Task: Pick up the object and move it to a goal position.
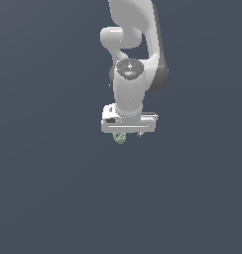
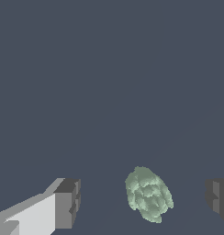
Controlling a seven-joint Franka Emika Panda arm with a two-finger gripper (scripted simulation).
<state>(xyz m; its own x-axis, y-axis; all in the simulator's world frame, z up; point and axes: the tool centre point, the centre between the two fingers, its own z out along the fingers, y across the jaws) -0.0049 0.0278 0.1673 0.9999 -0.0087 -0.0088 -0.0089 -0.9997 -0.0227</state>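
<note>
Object first: my pale green, bumpy blob lies in the gap between the two fingers, touching neither of them as far as the wrist view shows. One dark pad stands to one side of it and the other pad sits well off at the frame's edge, so I read the fingers as spread wide, not pinching anything yet. The blob sits somewhat nearer the far pad than the middle of the gap, so I must still shift toward the exterior view's left before closing.

From the exterior view, the white arm comes straight down with the gripper pointing at the bench, and the green blob peeks out just under the gripper head, toward that view's left. That vertical pose is why the blob sits framed like this: I'm pointed down for a top-down grasp, but not yet centred over the blob. No goal marker is visible to me. Its lumpy surface may roll as I close.
</note>
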